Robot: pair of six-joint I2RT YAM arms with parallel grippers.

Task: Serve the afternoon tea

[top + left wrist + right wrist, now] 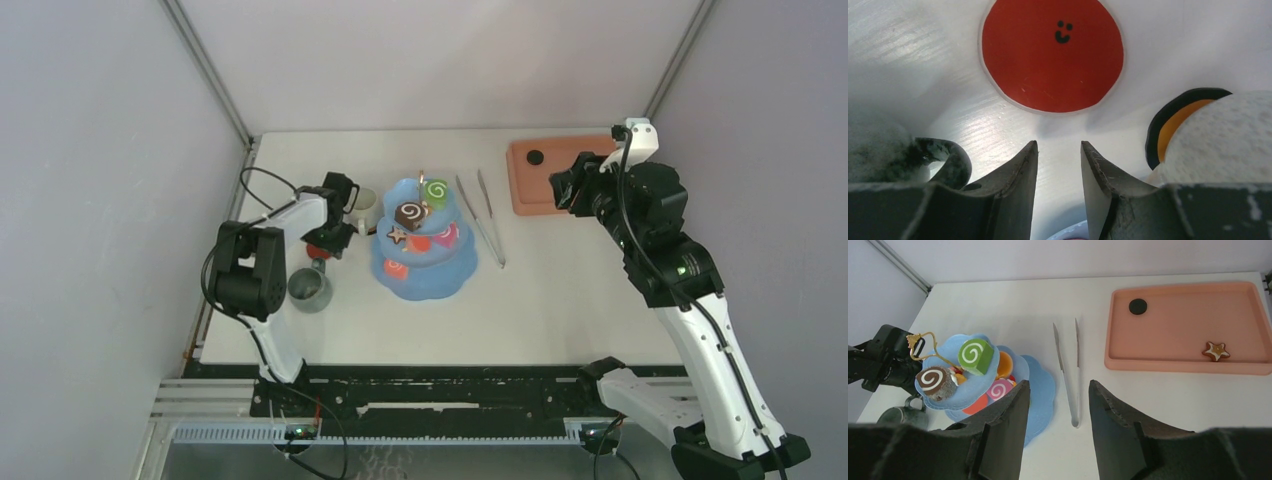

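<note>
While your left gripper [1059, 145] hovered over the red disc [1052, 52] beside the white mug [1228, 135], its jaws stood apart. Your right gripper [1059, 384] gaped empty near the tray [1178, 365].

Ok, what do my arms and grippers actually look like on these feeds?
The left arm and right arm have white links, black joint housings and loose black cables. The left gripper and right gripper have dark, tapered fingers with scuffed edges. A white camera mount sits on the right wrist.
</note>
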